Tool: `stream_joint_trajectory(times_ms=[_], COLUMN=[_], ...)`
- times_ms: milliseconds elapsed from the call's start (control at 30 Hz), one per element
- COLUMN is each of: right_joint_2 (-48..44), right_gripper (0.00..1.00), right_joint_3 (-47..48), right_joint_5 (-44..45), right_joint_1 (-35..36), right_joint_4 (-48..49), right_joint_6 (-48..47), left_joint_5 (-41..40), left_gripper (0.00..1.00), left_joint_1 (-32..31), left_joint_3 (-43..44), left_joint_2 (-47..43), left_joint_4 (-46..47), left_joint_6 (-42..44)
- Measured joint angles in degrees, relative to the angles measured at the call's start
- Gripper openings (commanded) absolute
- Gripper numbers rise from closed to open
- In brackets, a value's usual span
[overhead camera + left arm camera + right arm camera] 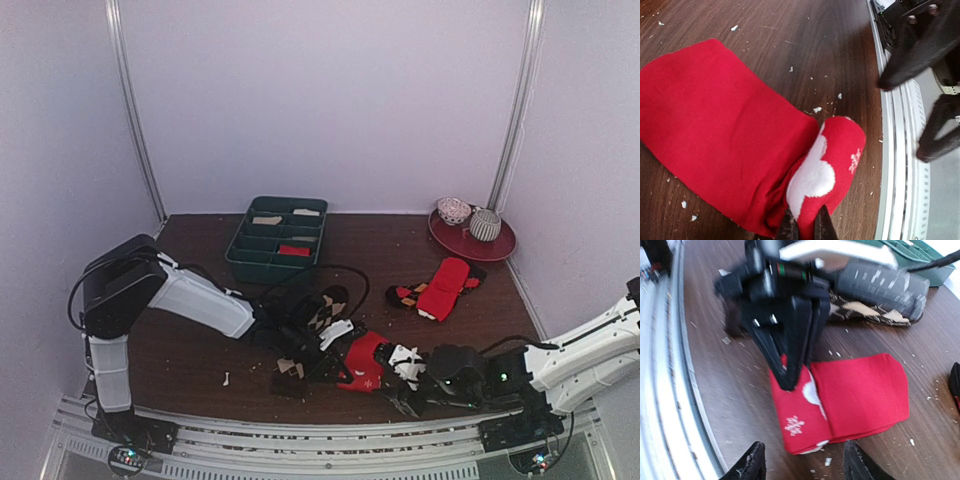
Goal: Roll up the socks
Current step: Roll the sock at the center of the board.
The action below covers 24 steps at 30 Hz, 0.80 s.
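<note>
At near edge, L gripper [790, 381] clamped on red sock [862, 390]; R gripper [805, 465] apart, just beside.

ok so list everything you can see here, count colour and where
bright red socks: one folded bundle, red with a white patch, front centre
argyle socks: count unclear, dark brown and tan, under the left arm
red sock: 1, plain red, right of centre, lying on a dark sock
dark sock: 1, dark with red marks, under it
tray: 1, green, back centre
plate: 1, red, back right
grey cup: 1, ribbed, on the plate
white cup: 1, patterned, on the plate
table: 1, dark wood, white crumbs
left gripper: black, shut on the bright red socks
right gripper: black, open, beside them
</note>
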Motion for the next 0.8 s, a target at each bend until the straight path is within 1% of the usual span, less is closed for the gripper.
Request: stream_joint_trajectory(times_ms=[100, 233, 433, 567, 667, 700, 800], right_joint_2=[6.36, 13.22, 14.88, 15.17, 17.25, 18.45, 21.24], right_gripper=[0.47, 0.43, 0.44, 0.43, 0.41, 0.4, 0.31], right_joint_3=[1.27, 4.13, 4.79, 4.79, 4.79, 4.79, 4.83], right_joint_5=[3.02, 3.91, 4.57, 4.44, 4.02, 4.0, 4.07], right_joint_1=[0.04, 0.07, 0.79, 0.9, 0.9, 0.9, 0.87], right_joint_4=[0.52, 1.53, 3.74, 4.96, 6.6, 7.17, 8.59], right_joint_6=[-3.28, -6.08, -8.02, -8.74, -8.57, -8.33, -7.54], left_joint_5=[0.28, 0.59, 0.74, 0.81, 0.85, 0.85, 0.9], left_gripper=[0.0, 0.0, 0.0, 0.0, 0.0, 0.0, 0.0], left_joint_1=[0.11, 0.2, 0.26, 0.26, 0.26, 0.26, 0.26], left_joint_3=[0.55, 0.92, 0.92, 0.92, 0.92, 0.92, 0.92], left_joint_2=[0.22, 0.42, 0.46, 0.46, 0.48, 0.48, 0.52], left_joint_4=[-0.83, -1.62, -1.81, -1.81, -1.84, -1.84, -1.84], left_joint_6=[0.04, 0.07, 0.33, 0.52, 0.55, 0.55, 0.68])
